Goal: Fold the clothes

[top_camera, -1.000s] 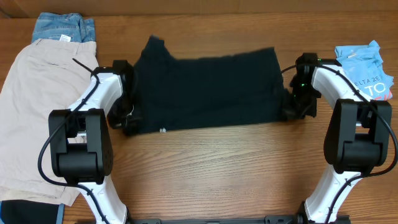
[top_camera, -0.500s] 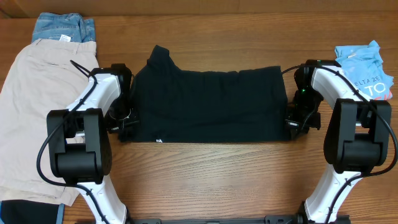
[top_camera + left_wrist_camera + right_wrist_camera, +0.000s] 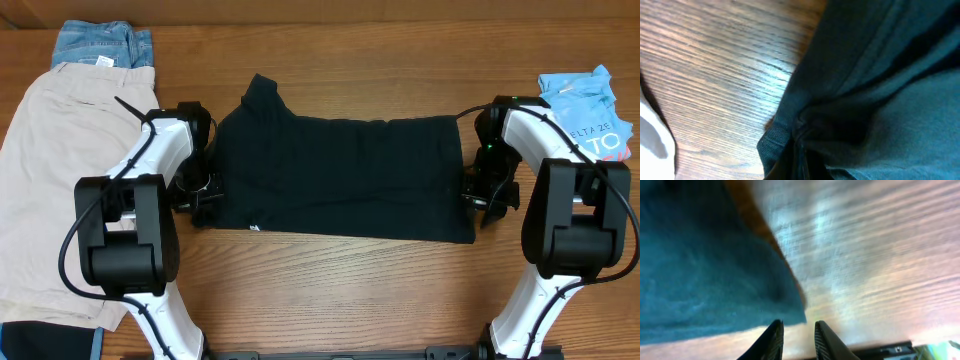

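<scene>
Right gripper (image 3: 797, 326) newly parted, black T-shirt (image 3: 340, 175) corner dropped; left gripper (image 3: 205, 207) pinching hem.

wooden table (image 3: 340, 290): black t-shirt (image 3: 340, 175) between left gripper (image 3: 205, 207) and right gripper (image 3: 480, 205); shorts (image 3: 60, 180), jeans (image 3: 100, 45) beyond the left; blue tee (image 3: 590, 110) beyond the right.

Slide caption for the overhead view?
Left hand grips the black T-shirt at one end; right hand open at the other.

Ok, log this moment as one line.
left tool: shut on black T-shirt edge | right tool: open, clear of shirt corner | black T-shirt: flat on table
</scene>
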